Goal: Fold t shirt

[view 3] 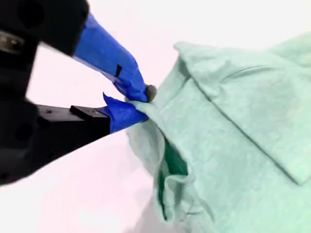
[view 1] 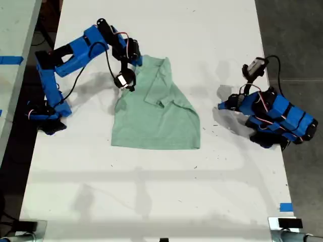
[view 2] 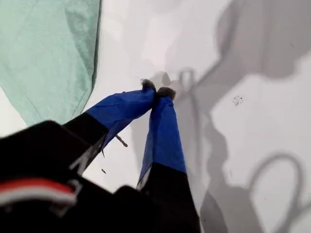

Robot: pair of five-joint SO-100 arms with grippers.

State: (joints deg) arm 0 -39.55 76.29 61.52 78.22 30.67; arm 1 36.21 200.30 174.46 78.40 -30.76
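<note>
The pale mint-green t shirt (view 1: 156, 121) lies partly folded in the middle of the white table, one upper part turned over onto its body. My second gripper (view 1: 130, 85) (view 3: 141, 99) is at the shirt's upper edge toward the exterior view's left and is shut on a bunched fold of the t shirt (view 3: 233, 126). Toward the exterior view's right, my first gripper (view 1: 221, 106) (view 2: 156, 90) sits low over bare table with its arm folded back, shut on nothing. It is apart from the t shirt (view 2: 43, 53), which shows only at the edge of the first wrist view.
The white table (view 1: 166, 191) reaches the dark floor on the exterior view's right. A blue tape mark (view 1: 286, 206) lies near the table's lower right corner in that view. Another pale surface with blue tape (view 1: 10, 60) stands past the table's edge on the exterior view's left.
</note>
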